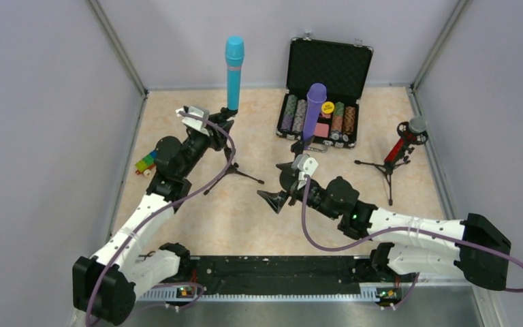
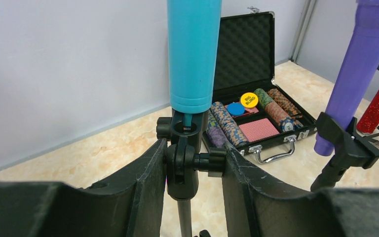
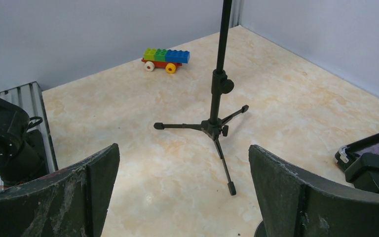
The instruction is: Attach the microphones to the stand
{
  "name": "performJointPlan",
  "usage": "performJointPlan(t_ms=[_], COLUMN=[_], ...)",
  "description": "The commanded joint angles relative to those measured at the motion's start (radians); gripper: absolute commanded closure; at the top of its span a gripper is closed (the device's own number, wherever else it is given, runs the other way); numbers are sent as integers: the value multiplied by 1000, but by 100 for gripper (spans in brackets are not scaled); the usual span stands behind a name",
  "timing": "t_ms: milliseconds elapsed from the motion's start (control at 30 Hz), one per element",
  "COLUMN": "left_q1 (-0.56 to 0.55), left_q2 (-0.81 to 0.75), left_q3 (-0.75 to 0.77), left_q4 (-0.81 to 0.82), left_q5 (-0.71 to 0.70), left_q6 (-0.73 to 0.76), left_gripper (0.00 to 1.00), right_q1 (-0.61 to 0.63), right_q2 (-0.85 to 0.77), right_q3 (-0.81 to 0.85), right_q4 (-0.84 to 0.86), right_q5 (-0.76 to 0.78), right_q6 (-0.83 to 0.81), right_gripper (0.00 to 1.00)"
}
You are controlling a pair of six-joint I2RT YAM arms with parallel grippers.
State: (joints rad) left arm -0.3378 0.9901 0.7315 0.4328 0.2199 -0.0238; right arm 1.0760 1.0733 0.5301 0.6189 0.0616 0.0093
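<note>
at the left wrist we see what the top view hides: our left gripper (image 2: 192, 158) pinches the swivel joint (image 2: 181, 168) under the upright teal microphone (image 2: 194, 54) on its stand (image 3: 216, 98). from above, the purple microphone (image 1: 313, 109) stands clipped just beyond our right gripper (image 1: 280, 189), whose jaws gape wide, empty; the red microphone (image 1: 402, 146) tilts on its tripod (image 1: 388, 170), far right.
</note>
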Motion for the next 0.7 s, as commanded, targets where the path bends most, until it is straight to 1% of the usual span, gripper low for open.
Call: performJointPlan(t_ms=[0, 233, 267, 300, 400, 467, 667], left_q1=[10, 10, 10, 10, 9, 9, 10], left_q2=[-11, -28, -32, -39, -54, -62, -88], left_q3=[-10, -59, -65, -72, -91, -98, -97], left_q4=[200, 212, 214, 213, 208, 201, 177], left_q5=[19, 4, 4, 3, 4, 3, -5], left_q6=[-2, -4, -4, -5, -9, -9, 8], left_gripper=[100, 100, 98, 92, 69, 56, 35], right_q1=[8, 8, 7, 7, 8, 7, 8], right_q2=[-9, -5, -5, -4, 4, 6, 9], right_q3=[-10, -18, -19, -21, -20, -19, -18], right_q4=[25, 38, 42, 47, 55, 58, 62], right_q5=[15, 13, 14, 16, 38, 43, 41], right_q6=[12, 12, 12, 12, 17, 19, 20], right_gripper=[1, 1, 1, 1, 1, 1, 1])
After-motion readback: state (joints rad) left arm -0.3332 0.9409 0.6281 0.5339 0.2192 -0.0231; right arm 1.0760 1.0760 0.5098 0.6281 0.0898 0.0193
